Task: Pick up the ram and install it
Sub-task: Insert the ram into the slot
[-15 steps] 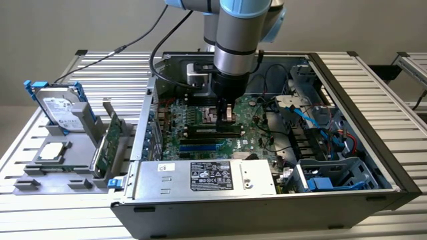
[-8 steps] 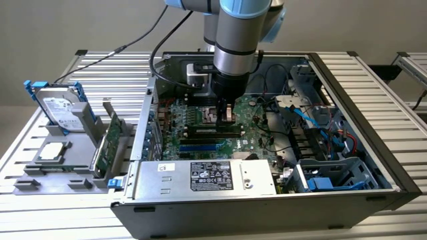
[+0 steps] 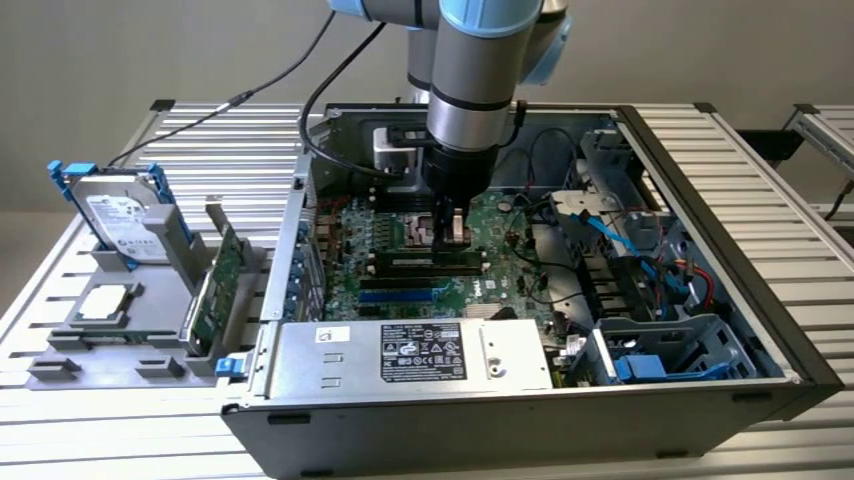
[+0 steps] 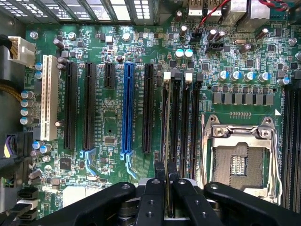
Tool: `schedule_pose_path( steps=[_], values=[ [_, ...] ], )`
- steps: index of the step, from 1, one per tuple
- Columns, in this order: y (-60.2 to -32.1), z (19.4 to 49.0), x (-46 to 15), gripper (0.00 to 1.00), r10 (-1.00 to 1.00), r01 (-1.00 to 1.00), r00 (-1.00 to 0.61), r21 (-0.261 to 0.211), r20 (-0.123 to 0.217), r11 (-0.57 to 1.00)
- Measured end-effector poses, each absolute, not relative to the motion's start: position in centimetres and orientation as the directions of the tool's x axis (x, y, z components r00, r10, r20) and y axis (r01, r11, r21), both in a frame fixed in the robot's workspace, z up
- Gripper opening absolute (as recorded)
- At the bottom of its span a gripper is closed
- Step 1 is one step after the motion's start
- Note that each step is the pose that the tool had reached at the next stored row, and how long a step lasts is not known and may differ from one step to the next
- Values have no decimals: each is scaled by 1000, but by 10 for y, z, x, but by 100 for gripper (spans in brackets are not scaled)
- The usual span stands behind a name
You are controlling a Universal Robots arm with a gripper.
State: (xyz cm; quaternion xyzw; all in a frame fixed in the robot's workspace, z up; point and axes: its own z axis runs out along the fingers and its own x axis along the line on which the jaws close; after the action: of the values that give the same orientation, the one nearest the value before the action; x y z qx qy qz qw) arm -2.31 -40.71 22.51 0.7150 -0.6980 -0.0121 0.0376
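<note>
The ram (image 4: 166, 141) is seen edge-on in the wrist view as a thin strip. It is pinched between the two dark fingers (image 4: 153, 197) of the hand (image 4: 167, 188), which are pressed against its flat faces. It is carried upright, lengthwise over the row of black memory slots (image 4: 177, 122), just beside the CPU socket (image 4: 237, 160) on the green motherboard (image 4: 108, 103). Whether its lower edge is already touching a slot cannot be told. In the exterior view the arm is reached down into the open computer case (image 3: 694, 300), which stands on the slatted tabletop (image 3: 747, 150).

The ram is judged to be light and stiff along its length, but thin and easily cracked if it is bent or twisted. Its faces are fairly smooth, so some slip under a downward push is to be expected. The contact edge and the chips are judged to be the fragile parts. A hold is best taken on the two flat faces near the middle of the upper edge, with the contact edge left free. The stick should be kept square to the slot, so that any load is spread evenly along its length.
</note>
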Motion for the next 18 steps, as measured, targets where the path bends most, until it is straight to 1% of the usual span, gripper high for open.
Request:
schedule_pose_path(
  steps=[18],
  values=[
    [-407,229,-23,13,-999,-997,25,71,36,-23]
  ],
)
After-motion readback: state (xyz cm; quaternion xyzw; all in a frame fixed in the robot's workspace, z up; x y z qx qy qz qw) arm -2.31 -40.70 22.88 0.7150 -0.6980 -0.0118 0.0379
